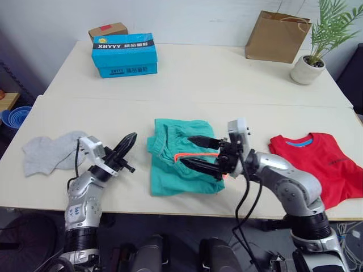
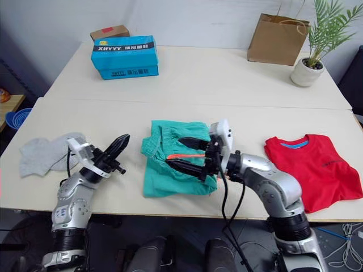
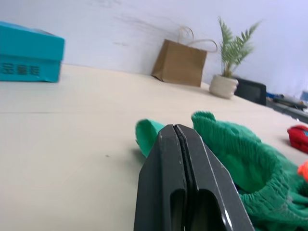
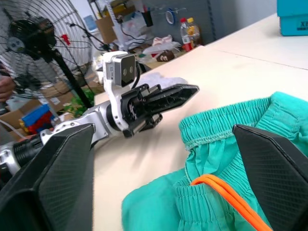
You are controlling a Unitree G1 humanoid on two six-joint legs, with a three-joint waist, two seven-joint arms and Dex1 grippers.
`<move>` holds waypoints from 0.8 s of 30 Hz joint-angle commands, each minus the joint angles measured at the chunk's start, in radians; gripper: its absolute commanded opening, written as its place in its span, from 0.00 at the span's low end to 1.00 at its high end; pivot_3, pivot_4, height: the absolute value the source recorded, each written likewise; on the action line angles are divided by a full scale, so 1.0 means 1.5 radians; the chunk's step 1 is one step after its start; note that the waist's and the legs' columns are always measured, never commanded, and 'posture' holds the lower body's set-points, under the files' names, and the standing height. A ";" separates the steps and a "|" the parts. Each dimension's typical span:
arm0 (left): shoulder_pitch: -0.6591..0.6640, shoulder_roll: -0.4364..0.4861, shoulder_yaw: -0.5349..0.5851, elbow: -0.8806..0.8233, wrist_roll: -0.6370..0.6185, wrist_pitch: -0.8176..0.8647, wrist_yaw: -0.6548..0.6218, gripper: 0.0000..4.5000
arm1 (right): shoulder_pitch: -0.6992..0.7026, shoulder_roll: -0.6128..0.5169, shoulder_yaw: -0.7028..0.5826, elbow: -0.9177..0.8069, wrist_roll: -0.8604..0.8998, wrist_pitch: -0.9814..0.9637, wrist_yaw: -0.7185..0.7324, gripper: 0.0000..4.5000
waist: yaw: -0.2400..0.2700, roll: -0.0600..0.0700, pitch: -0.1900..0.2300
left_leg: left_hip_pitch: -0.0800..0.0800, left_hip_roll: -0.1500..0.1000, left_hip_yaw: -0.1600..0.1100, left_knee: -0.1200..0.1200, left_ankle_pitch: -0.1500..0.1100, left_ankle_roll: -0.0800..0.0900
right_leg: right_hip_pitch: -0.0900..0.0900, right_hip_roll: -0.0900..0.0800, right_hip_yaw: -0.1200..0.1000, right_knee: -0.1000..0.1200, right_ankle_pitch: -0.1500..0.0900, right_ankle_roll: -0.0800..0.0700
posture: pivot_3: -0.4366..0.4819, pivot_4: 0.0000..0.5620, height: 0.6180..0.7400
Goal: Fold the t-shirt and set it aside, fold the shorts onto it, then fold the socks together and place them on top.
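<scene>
Hovering spread-fingered over the near half of the cream table (image 1: 187,85), the right gripper (image 1: 199,153) straddles the middle of the shorts (image 1: 170,175), one finger above the orange-red drawstring (image 1: 193,154) and one below it, neither visibly pinching cloth. Largest of the garments, the red t-shirt (image 1: 323,164) lies already folded at the robot's right end of the table, well apart from the shorts, so the shorts appear to be the step in hand. They lie crumpled between the two arms, waistband bunched toward the left side and their long axis running roughly from near edge to far. Both grippers point inward at them from opposite sides, and the right is clearly the nearer, being directly over the fabric; the left gripper (image 1: 126,144), its fingers pressed together and empty, sits just beside the shorts' left edge, apart from the cloth. A fold would likely need each side taken by its own arm. Smallest of all, the grey socks (image 1: 48,152) wait in a loose heap at the robot's far left, behind the left arm.
</scene>
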 commanded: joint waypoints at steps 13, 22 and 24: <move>-0.231 0.066 -0.298 0.022 0.110 0.136 -0.128 0.00 | 0.104 0.031 0.129 0.177 -0.380 -0.427 0.013 0.06 | 0.015 0.000 0.000 | 0.000 -0.001 0.004 0.000 0.001 -0.001 | -0.001 0.006 -0.001 0.000 0.000 0.000 | 0.48 0.27 1.00; -0.291 0.001 -0.251 0.271 0.227 0.023 0.019 0.00 | 0.199 0.000 0.103 0.090 -0.308 -0.406 0.075 0.01 | 0.014 -0.001 0.000 | 0.001 0.002 0.002 0.000 0.002 -0.002 | -0.001 0.003 0.000 0.000 0.000 0.000 | 0.48 0.27 1.00; -0.271 0.010 -0.248 0.265 0.228 0.012 -0.007 0.00 | 0.222 -0.025 0.093 0.064 -0.294 -0.385 0.088 0.01 | 0.015 -0.001 0.000 | 0.001 0.001 0.002 0.000 0.001 -0.002 | -0.001 0.003 0.000 0.000 0.000 0.000 | 0.48 0.27 1.00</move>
